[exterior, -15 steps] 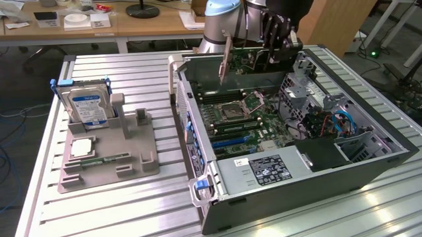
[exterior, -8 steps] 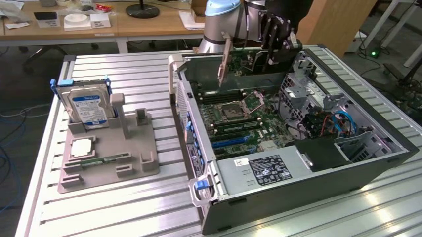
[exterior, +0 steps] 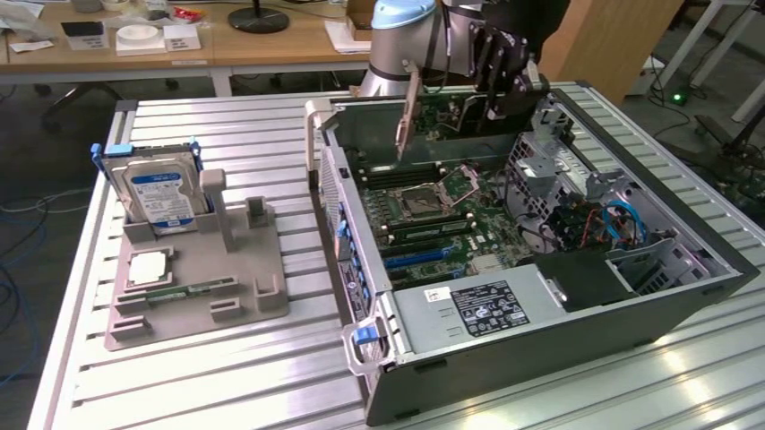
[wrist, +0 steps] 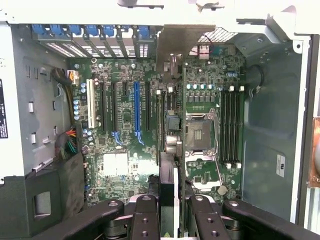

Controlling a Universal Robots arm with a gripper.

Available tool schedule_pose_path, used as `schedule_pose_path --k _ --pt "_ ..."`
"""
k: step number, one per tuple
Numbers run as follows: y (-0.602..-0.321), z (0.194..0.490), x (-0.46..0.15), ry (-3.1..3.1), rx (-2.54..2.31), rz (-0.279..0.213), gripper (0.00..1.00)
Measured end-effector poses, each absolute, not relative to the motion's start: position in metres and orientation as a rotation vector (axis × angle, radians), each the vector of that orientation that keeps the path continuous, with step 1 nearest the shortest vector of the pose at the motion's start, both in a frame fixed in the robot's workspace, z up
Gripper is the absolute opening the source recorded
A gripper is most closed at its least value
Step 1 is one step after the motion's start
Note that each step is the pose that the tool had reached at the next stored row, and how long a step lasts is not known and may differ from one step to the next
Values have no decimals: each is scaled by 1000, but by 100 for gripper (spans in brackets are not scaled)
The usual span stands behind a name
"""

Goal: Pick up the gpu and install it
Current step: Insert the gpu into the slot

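Claw nearest the lens, pinching the gpu edge-on over the open computer case.

In the exterior view the gpu hangs at upper centre; judged: keep it square, bracket toward the rear slots, lined up with the blue slot.

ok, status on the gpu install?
Tool shut on the gpu, card edge-on between its fingers. Card held above the open case, over the motherboard, not yet seated in a slot. Nothing seen in the way.
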State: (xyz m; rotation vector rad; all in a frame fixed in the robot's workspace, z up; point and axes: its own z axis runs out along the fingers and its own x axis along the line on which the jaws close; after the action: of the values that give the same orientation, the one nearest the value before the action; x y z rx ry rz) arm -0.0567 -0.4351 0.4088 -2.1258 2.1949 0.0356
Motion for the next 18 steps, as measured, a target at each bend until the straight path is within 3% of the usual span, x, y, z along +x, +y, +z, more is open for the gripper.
schedule_pose_path --k 18 --pt "-438 407 -57 2195 -2126 34 27"
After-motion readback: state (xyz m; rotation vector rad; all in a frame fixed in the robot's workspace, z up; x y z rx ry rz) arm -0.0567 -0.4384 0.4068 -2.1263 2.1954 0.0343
